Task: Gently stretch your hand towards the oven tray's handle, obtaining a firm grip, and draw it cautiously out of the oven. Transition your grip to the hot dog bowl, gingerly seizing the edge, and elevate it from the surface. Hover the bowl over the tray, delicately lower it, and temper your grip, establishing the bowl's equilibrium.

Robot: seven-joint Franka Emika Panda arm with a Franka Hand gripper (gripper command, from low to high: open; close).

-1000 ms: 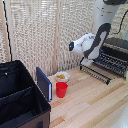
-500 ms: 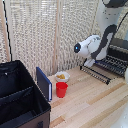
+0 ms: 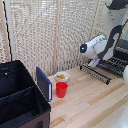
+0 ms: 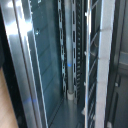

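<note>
the oven tray (image 3: 104,69) is already lying well out of the oven (image 3: 121,49), over the wooden table (image 3: 95,102), on the exterior view's right, so i judge the first part of the task as nearly done or done. the gripper (image 3: 93,63) hangs right at the tray, near its bars, but it is too blurred to see if it touches the oven tray's handle (image 3: 95,73). the jaws i cannot see clearly in any view, so i cannot tell if they are open or closed, or if they hold something.

what is left, as i judge it: to take the hot dog bowl (image 3: 62,76), lift it and put it on the tray. the bowl is on the table, well apart from the tray toward the exterior view's left, just behind a red cup (image 3: 61,89) and beside a blue flat board (image 3: 44,84).

materials — the tray is a dark metal rack of thin parallel bars, flat and rectangular. the bowl is small, shallow and white, with yellowish food inside. the cup looks like smooth plastic. the table is light wood with visible planks. a big black bin (image 3: 20,100) has matte walls. in the wrist view only shiny metal rails and dark glass-like surfaces appear — very close and blurred
</note>
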